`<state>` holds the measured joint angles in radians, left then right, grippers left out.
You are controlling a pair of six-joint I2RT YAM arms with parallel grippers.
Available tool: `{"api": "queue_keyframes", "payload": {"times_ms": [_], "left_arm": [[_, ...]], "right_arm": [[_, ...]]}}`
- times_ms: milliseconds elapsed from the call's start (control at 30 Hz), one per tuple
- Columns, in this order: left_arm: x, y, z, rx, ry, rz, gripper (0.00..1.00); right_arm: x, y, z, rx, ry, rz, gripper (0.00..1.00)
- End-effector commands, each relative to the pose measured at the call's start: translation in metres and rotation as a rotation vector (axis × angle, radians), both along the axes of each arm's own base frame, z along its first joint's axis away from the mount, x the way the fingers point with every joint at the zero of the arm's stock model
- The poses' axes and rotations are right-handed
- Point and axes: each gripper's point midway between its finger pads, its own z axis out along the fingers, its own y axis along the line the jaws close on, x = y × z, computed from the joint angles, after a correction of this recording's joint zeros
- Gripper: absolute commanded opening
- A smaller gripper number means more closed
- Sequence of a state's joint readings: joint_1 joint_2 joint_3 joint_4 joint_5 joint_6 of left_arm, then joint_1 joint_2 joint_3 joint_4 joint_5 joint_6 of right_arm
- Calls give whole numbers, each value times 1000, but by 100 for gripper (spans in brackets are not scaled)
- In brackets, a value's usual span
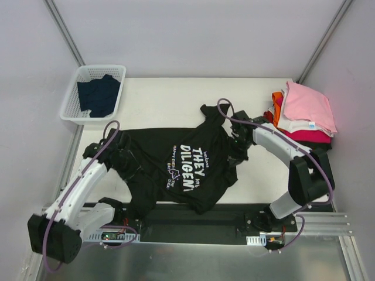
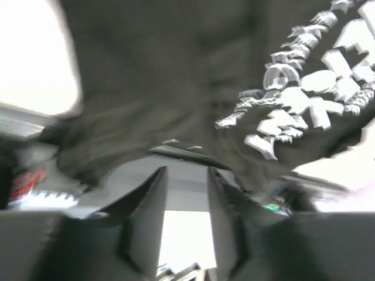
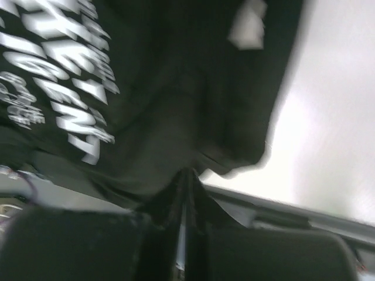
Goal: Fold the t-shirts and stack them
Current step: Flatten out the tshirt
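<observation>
- One black t-shirt (image 1: pixel 176 158) is sprawling on the desk (image 1: pixel 176 93).
- Perhaps five tees (image 1: pixel 307 108) are sitting stacked far right.
- Left pincer (image 2: pixel 186 172) is slightly open; right pincer (image 3: pixel 184 174) is clenching.

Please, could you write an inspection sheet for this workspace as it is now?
Surface: white table, no stains seen.
Job's things: black t-shirt crumpled at centre, print up; folded stack back right, pink on top.
Clutter: white basket back left, holding dark navy cloth.
Grippers: left gripper slightly open at the shirt's left side; right gripper shut, seemingly pinching its edge.
Cables: one cable loops along each arm.
Surroundings: plain walls.
</observation>
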<state>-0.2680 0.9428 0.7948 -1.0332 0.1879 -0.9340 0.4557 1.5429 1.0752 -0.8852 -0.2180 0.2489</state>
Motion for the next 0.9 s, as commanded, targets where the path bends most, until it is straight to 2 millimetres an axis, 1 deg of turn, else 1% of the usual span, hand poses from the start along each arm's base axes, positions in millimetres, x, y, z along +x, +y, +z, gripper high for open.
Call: {"api": "queue_keyframes", "payload": {"times_ms": [0,33,67,100,133,167,200,233,267,300,333,367,400,433,467,500,533,567,600,633,700,733,767,800,833,867], "left_arm": [[64,-65,7,-237,-132,-184,25],[79,-72,3,-216,-116,-224,24],[85,-77,0,-212,-110,-250,24],[94,-85,-1,-222,-125,-279,24],[103,-91,-9,-224,-101,-297,24],[108,-95,-12,-241,-94,-312,26],[112,-97,-26,-234,-57,-317,26],[120,-100,-26,-233,-70,-332,26],[124,-101,-30,-231,-62,-338,27],[126,-102,-43,-221,-27,-340,27],[131,-103,-45,-216,-29,-349,27],[134,-104,-50,-212,-18,-350,27],[135,-103,-62,-201,15,-351,27],[140,-104,-63,-194,12,-358,26],[142,-103,-67,-183,16,-359,27],[144,-101,-74,-167,36,-354,27],[151,-97,-76,-136,26,-345,27],[153,-91,-80,-119,41,-332,27],[154,-86,-86,-99,65,-320,27],[163,-82,-86,-72,50,-317,29],[169,-74,-88,-45,68,-310,30],[178,-74,-87,-37,58,-325,31],[184,-72,-88,-24,55,-330,32],[184,-71,-93,-13,83,-340,33],[197,-74,-88,-13,53,-358,34],[201,-76,-88,-18,50,-368,37]], "right_arm": [[43,51,28,113,-88,121,1],[46,59,20,109,-63,144,1],[48,66,17,121,-45,152,1],[56,73,20,135,-55,154,1],[58,78,8,131,-24,150,1],[60,84,6,148,-14,147,1],[66,91,4,161,-25,147,1],[67,94,0,163,-19,146,1],[70,99,-7,169,-5,137,1],[71,102,-11,170,2,135,1],[72,105,-12,175,1,136,1],[74,109,-18,178,7,131,1],[76,110,-21,180,8,125,2],[78,112,-22,182,4,128,1],[81,113,-23,178,2,126,1],[83,113,-29,170,9,131,1],[86,113,-31,166,9,131,1],[93,114,-29,165,-3,129,1],[95,113,-29,162,-6,133,1],[101,110,-32,160,-5,121,1],[112,106,-32,166,-15,97,1],[121,98,-34,167,-13,66,1],[126,95,-33,177,-14,53,1],[133,89,-33,179,-17,32,1],[142,77,-34,181,-19,0,1],[147,71,-35,182,-21,-18,1]]}}
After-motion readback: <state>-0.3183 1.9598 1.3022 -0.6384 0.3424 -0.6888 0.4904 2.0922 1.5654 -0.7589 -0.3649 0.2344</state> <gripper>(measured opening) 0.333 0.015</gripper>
